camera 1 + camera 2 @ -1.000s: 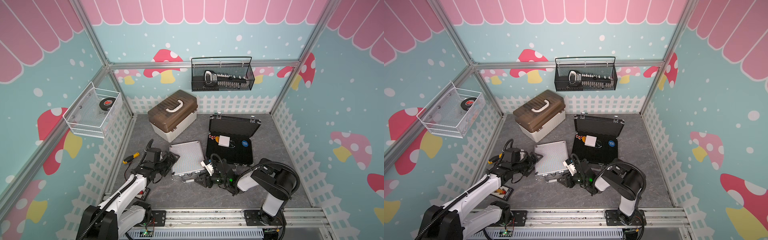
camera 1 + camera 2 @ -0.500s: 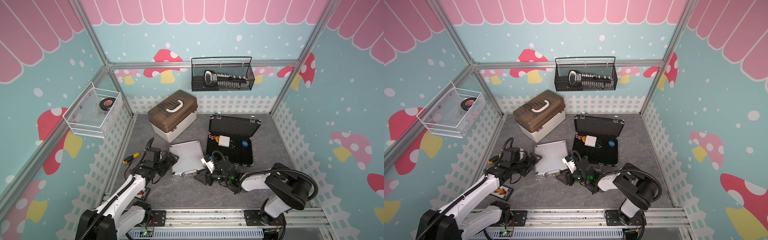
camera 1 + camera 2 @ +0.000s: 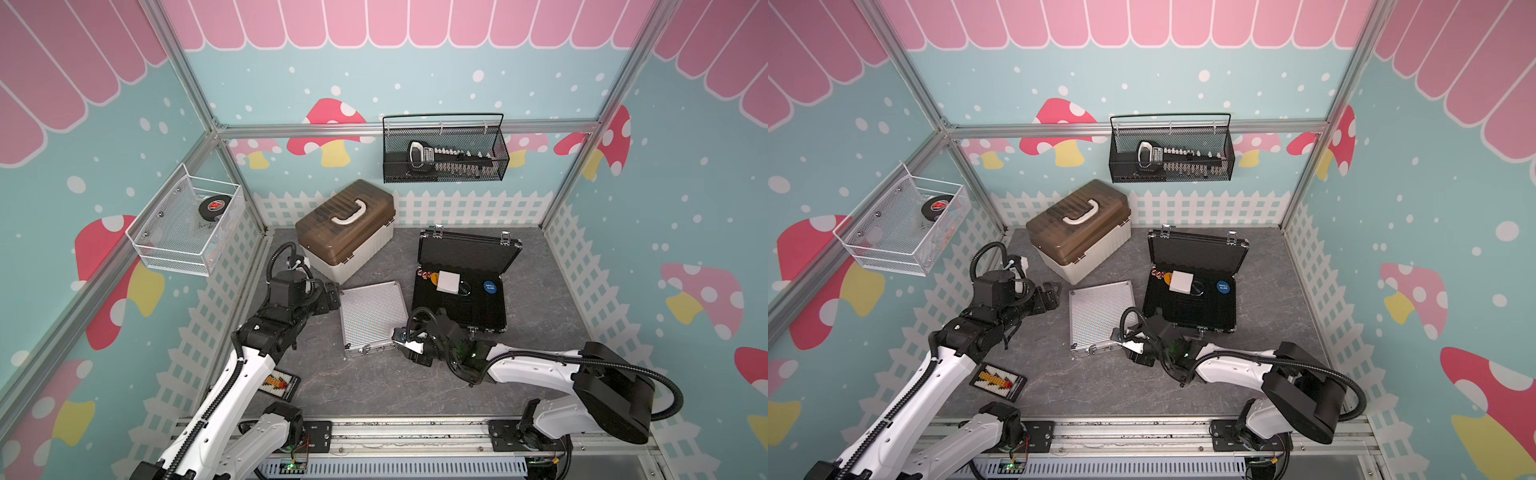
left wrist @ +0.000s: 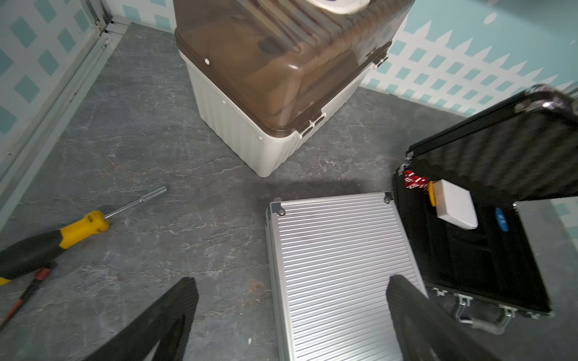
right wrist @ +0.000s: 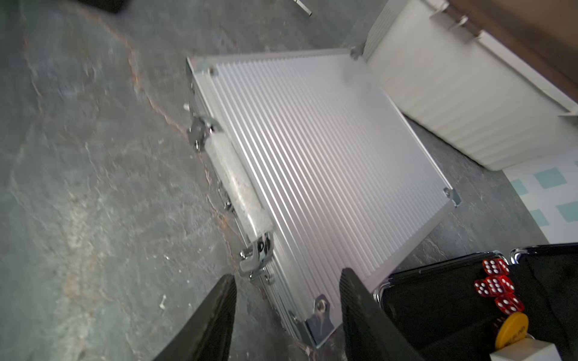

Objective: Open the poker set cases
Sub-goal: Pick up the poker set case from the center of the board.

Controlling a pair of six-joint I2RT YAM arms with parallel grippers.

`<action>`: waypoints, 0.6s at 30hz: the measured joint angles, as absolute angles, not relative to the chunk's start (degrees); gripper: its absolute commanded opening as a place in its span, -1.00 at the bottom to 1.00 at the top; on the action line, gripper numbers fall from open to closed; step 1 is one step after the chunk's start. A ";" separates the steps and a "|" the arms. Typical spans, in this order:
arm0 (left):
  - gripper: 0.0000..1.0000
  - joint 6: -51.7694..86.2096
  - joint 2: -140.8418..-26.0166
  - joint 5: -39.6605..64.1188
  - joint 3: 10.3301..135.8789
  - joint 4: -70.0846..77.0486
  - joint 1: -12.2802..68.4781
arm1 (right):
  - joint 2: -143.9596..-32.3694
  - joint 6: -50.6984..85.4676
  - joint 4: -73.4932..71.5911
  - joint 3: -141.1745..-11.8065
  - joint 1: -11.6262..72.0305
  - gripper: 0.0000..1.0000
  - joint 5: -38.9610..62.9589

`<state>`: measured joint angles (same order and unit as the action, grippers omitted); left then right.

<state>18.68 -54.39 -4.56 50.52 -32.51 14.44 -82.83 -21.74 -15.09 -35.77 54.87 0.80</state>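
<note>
Metal ribs should make the silver case [image 3: 372, 318] stiff and slippery; best lift at its latches [image 5: 256, 259]. It lies shut mid-bench beside the opened black case [image 3: 465, 253]. Left gripper [image 4: 291, 279] and right gripper [image 5: 287, 273] hold their jaws apart, empty.

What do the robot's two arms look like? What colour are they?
The left arm and right arm have smooth white shells and chunky black joints, with a ribbed black cable hose looping alongside. The left end effector and right end effector are black, each with two flat dark fingers. A tiny green light glows near the right wrist.
</note>
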 measured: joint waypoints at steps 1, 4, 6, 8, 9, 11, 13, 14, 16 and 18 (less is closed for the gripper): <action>0.92 17.82 -54.81 -4.82 50.52 -32.64 14.44 | -84.07 -23.53 -14.02 -36.97 54.92 0.01 0.58; 0.91 15.84 -55.48 -5.48 50.39 -32.67 14.44 | -86.89 -27.49 -11.62 -40.75 55.13 -0.04 0.60; 0.92 15.27 -55.40 -5.63 49.95 -32.27 14.44 | -88.12 -29.10 -10.59 -42.70 55.37 -0.09 1.04; 0.92 14.96 -55.40 -5.63 49.30 -31.73 14.44 | -89.12 -30.26 -9.54 -44.07 55.66 -0.11 1.34; 0.91 14.87 -55.40 -5.63 48.90 -31.55 14.41 | -89.71 -30.72 -9.17 -44.69 55.86 -0.11 1.56; 0.91 14.70 -55.40 -5.63 48.34 -31.42 14.37 | -91.00 -31.44 -8.91 -45.45 56.07 -0.13 1.85; 0.92 14.68 -55.40 -5.63 48.23 -31.40 14.26 | -92.53 -31.75 -8.49 -46.00 56.40 -0.15 1.78; 0.92 14.63 -55.40 -5.63 48.23 -31.22 14.20 | -93.30 -31.97 -8.19 -46.28 56.60 -0.19 1.67; 0.92 14.52 -55.33 -5.63 48.23 -30.98 14.00 | -93.97 -32.10 -8.40 -47.20 56.75 -0.32 1.28; 0.92 14.50 -55.29 -5.63 48.23 -30.94 13.78 | -94.48 -31.97 -8.78 -47.62 57.06 -0.49 0.67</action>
<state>14.50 -55.29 -5.63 48.23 -30.94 13.78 -94.48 -31.97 -8.78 -47.62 57.06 0.67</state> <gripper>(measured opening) 0.961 0.317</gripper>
